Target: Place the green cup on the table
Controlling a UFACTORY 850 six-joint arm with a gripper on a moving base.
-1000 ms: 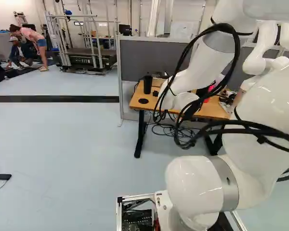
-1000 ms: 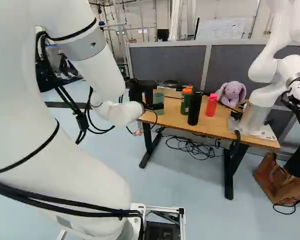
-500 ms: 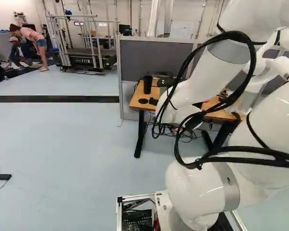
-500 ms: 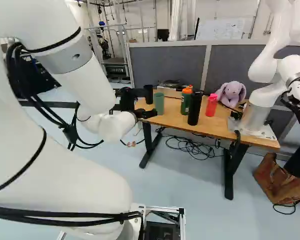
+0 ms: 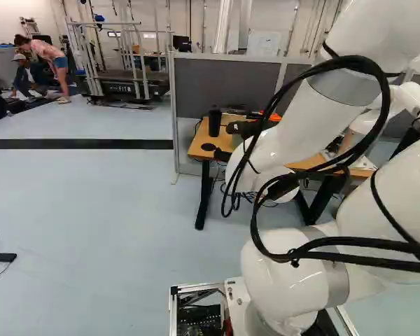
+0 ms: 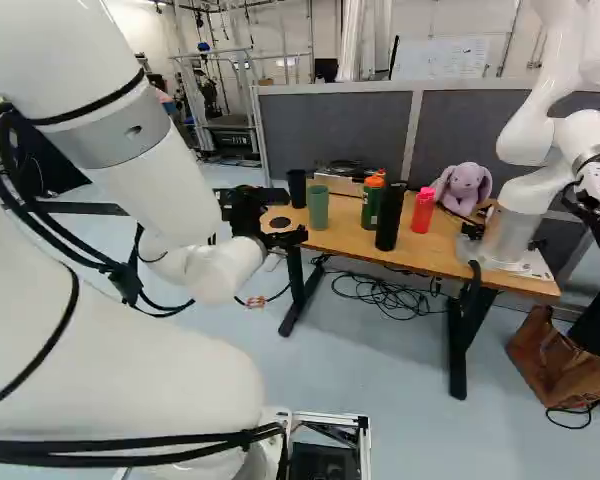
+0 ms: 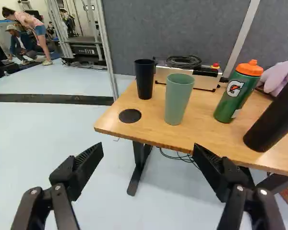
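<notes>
The tool (image 6: 292, 217) is open, its two fingers spread wide apart, near the left end of the wooden surface (image 6: 440, 257) and clear of the green cup (image 7: 177, 101). With twelve o'clock straight ahead of the tool, the cup stands upright on the surface between twelve and one.

Taking the cup as the clock's centre, with twelve pointing away from the base, the black cup (image 7: 145, 79) stands between ten and eleven, and the flat black disc (image 7: 130, 116) lies at nine — just beside the green cup. The orange-capped green bottle (image 7: 237, 96) stands at three, the tall black bottle (image 7: 276, 115) at about four; it is upright in the right base view. Farther along at three is the pink bottle (image 6: 423, 212). At about two sits the purple plush toy (image 6: 463, 185) — near the grey partition (image 6: 500, 125) behind the surface. A coiled black cable (image 7: 184, 62) lies on a box (image 7: 168, 75) between twelve and one. Another robot (image 6: 530, 130) stands at three, at the surface's far end.
</notes>
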